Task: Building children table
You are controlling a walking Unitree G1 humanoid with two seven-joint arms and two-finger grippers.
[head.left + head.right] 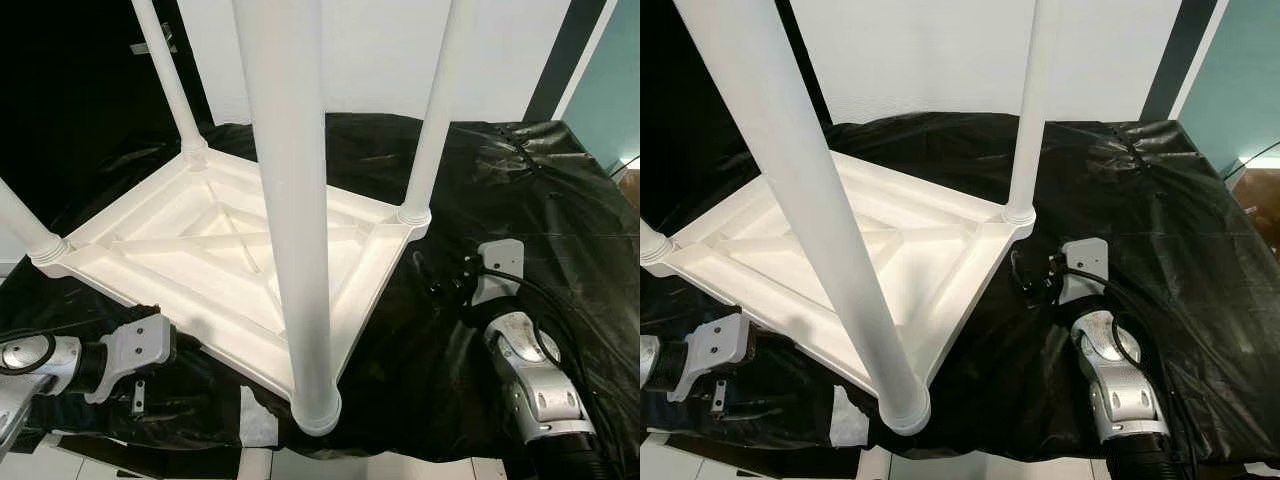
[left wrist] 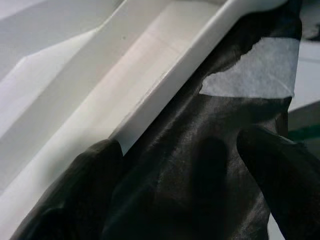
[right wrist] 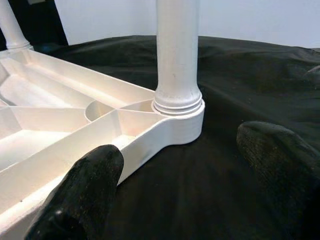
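Left eye view shows the white plastic children table [image 1: 230, 250] lying upside down on a surface covered with black plastic sheet [image 1: 520, 190], its ribbed underside facing up. Four white round legs stand in the corner sockets and point upward; the nearest leg [image 1: 295, 200] rises close in front of the camera. I judge the table is turned over so that the legs can be pushed into the sockets from above.

The left gripper [image 2: 185, 165] is at the near left edge of the tabletop. In the left wrist view its two black fingers are spread apart, one finger [image 2: 85, 185] touching the white rim and the other over the black sheet, so it holds nothing.

The right gripper [image 3: 180, 170] is at the right side, near the corner with the right leg [image 3: 177, 50]. Its fingers are also wide apart and empty, one just beside the rim. Both grippers seem placed at neighbouring edges to take the table, perhaps for lifting or turning it.
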